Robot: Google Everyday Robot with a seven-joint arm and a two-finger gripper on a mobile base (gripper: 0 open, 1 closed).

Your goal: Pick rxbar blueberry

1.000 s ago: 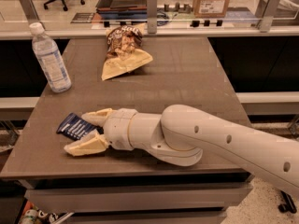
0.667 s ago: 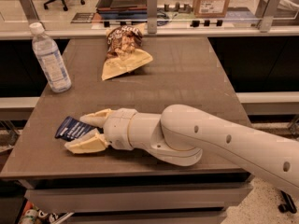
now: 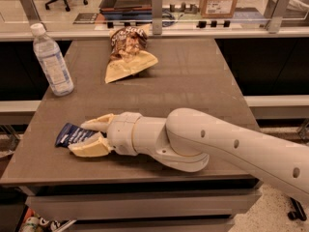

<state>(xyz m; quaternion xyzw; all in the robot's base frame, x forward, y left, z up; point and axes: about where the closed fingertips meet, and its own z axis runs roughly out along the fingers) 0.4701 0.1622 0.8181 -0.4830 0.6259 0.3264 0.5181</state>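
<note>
Table (image 3: 193,81), front to back. My arm (image 3: 231,144) reaches low across its front from the right. A tan snack bag (image 3: 128,52) lies at the rear and a water bottle (image 3: 52,62) stands rear left. My gripper (image 3: 79,137) is front left, fingers closed. The rxbar blueberry (image 3: 67,134) lies flat between them.

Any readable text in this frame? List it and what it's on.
None legible.
rxbar blueberry, at the hand near the table's front edge: white lettering, blurred.
water bottle label: too small.
snack bag print: blurred.
cardboard box label: blurred.
</note>
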